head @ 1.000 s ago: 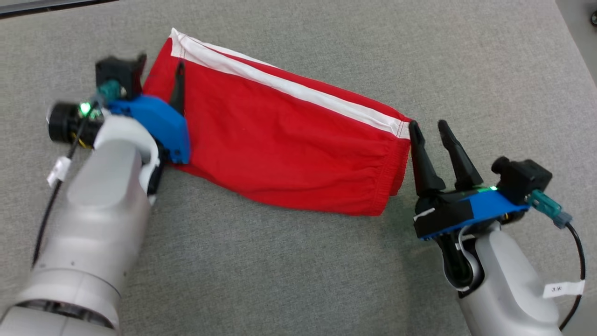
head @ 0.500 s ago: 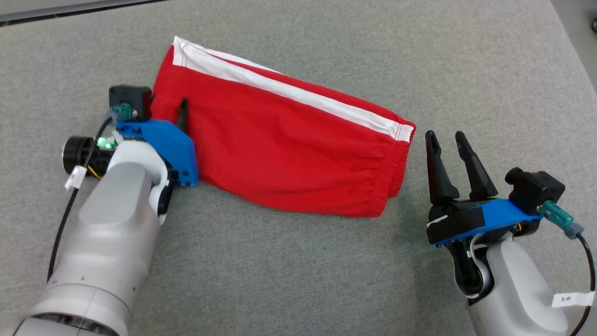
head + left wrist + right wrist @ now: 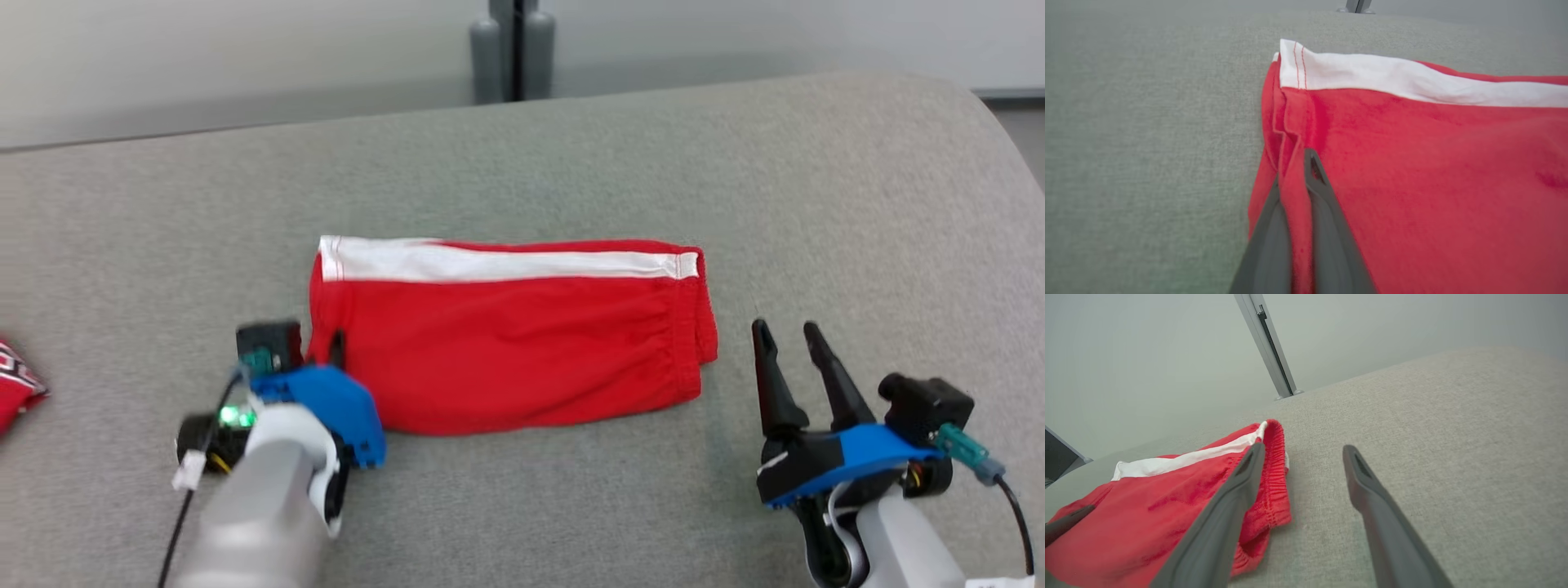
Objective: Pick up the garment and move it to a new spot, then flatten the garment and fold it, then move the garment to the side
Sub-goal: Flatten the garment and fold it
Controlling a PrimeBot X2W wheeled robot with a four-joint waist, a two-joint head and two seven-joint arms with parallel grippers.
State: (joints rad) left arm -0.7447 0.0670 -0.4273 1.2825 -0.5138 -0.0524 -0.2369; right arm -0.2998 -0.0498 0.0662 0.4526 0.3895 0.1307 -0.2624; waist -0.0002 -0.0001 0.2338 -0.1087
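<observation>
Clenching one edge of the garment [image 3: 506,351], the left jaws grip; the right jaws gape, released.

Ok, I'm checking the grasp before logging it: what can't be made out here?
Left wrist view: how many layers of the garment the left tool pinches; the fold hides them.
Head view: that tool's tips, mostly behind its blue mount.
Head view: a red patterned cloth at the left edge, cut off.

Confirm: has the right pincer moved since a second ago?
Yes. Camera shifted too, but against the shorts, the right pincer has backed away rightward: it touched their end, now a gap separates them.
</observation>
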